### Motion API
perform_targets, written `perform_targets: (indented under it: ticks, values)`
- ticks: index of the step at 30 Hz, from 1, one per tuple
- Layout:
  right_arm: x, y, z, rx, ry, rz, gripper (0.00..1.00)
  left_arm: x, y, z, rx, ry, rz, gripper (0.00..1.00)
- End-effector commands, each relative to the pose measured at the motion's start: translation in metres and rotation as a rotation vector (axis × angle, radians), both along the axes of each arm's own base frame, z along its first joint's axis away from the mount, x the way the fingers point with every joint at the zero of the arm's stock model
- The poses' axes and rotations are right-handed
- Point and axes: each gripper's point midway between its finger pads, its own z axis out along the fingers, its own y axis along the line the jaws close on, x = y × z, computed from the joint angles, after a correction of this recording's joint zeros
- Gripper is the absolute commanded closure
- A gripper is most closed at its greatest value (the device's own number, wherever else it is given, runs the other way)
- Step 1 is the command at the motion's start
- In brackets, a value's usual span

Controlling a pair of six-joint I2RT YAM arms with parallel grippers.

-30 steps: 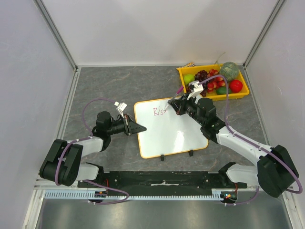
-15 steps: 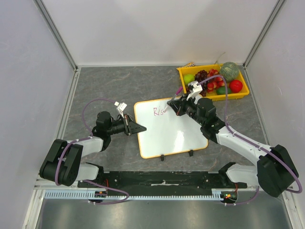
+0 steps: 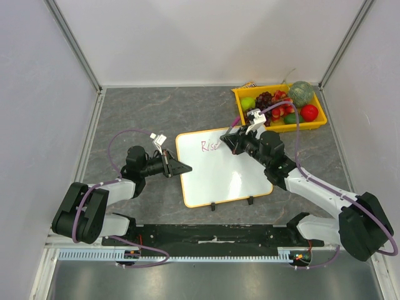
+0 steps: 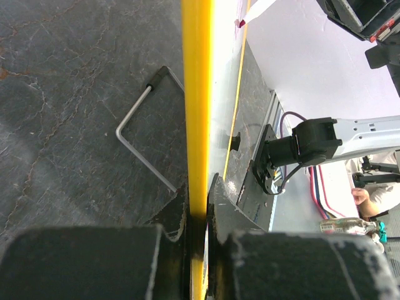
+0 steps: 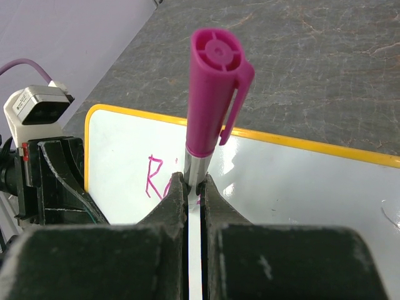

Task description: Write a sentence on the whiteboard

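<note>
**Board could slip or marker twist mid-word**

Risks: the whiteboard (image 3: 222, 178) is pinned only at its left edge by the left tool (image 4: 197, 200), whose jaws are almost fully closed on the thin yellow rim. If the writing pushes sideways, the board could pivot around that one pinch or slide out, and the letters would wander. The marker (image 5: 215, 94) stands cap-end up in the right tool (image 5: 194, 187), with the jaws shut hard on its slim barrel. That hold is narrow, so the marker may tilt or rotate and leave faint or broken strokes. Pressing too hard would shove the board. Pressing too lightly would leave gaps. The tip is hidden behind the tool, so I cannot tell if it touches.

Look: the board is roughly square, white and glossy, with rounded corners and an orange-yellow rim. There is a glare patch toward its right side. It stands propped at a slant mid-scene above the grey marbled surface (image 3: 144, 112), turned slightly. Two small black clips (image 3: 212, 206) sit on its near edge. The sentence (image 3: 209, 145) is thin pinkish-red handwriting at the far left corner. It reads about "Rise", one word only. The rest of the board is blank, so I judge the task to be early.

Around it: a bent wire stand (image 4: 140, 134) props the board up from behind. A yellow fruit tray (image 3: 238, 104) sits far right, near the board's far right corner but apart from it.
</note>
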Motion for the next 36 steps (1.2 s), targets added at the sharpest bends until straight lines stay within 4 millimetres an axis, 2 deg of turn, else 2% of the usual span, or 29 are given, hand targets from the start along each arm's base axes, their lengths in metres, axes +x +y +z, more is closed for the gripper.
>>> perform_targets:
  ticks: [1, 27, 36]
  values:
    - [0.001, -0.015, -0.019, -0.078, 0.021, -0.054, 1.00, 0.017, 0.019, -0.045, 0.180, -0.020, 0.120, 0.98]
    - [0.015, -0.023, 0.017, -0.041, -0.036, -0.136, 1.00, 0.016, 0.019, -0.045, 0.180, -0.017, 0.120, 0.98]
    - [0.010, -0.023, 0.045, 0.028, -0.072, -0.128, 1.00, 0.017, 0.019, -0.045, 0.181, -0.016, 0.122, 0.98]
